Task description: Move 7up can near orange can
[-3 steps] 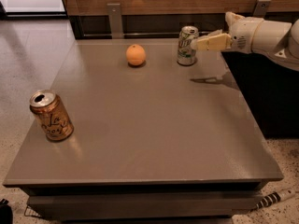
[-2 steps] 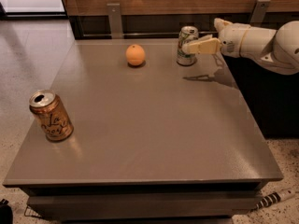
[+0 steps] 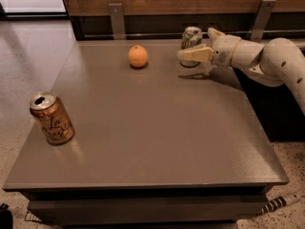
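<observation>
The 7up can point(image 3: 191, 36), silver-white with green markings, stands upright at the far edge of the grey table point(image 3: 157, 128), right of centre. My gripper point(image 3: 195, 45) reaches in from the right and is open around the can: one cream finger point(image 3: 195, 55) crosses the can's near side, and the other shows just behind and to the right of it. The orange can point(image 3: 51, 118), copper with dark cursive lettering, stands upright near the table's front left edge, far from the gripper.
A round orange fruit point(image 3: 138, 56) lies on the table left of the 7up can. A wooden wall with metal brackets point(image 3: 116, 19) runs behind the table. My white arm point(image 3: 267, 61) hangs over the table's right side. A striped object point(image 3: 281, 202) lies on the floor at the lower right.
My gripper has moved left towards the 7up can, and its fingers now stand on either side of it. Both cans and the fruit have stayed in place.
</observation>
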### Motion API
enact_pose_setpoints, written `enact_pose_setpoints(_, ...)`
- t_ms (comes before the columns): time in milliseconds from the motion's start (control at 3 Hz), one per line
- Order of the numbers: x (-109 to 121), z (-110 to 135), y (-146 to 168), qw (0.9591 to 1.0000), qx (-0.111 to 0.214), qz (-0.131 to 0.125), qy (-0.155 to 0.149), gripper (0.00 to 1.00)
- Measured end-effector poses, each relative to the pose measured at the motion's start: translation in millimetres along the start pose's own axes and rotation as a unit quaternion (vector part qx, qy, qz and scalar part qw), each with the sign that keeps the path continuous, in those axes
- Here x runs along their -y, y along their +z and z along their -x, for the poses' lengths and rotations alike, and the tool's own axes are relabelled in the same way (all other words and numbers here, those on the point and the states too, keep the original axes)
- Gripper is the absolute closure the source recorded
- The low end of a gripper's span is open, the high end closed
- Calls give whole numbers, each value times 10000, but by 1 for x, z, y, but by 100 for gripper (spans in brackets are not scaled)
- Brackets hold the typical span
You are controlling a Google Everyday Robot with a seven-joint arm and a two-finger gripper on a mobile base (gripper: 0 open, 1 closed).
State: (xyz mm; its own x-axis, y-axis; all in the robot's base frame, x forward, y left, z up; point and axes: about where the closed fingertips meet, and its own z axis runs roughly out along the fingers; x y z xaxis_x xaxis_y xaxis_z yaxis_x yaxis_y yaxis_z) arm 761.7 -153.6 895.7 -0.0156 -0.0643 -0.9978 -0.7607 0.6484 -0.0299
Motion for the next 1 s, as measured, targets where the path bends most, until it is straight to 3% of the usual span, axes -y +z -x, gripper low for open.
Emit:
enact_pose_setpoints(333,1,-11,7,9998,159,-95,123,12)
enact_pose_setpoints(1000,-2,-11,13,9997,177,-78,132,59)
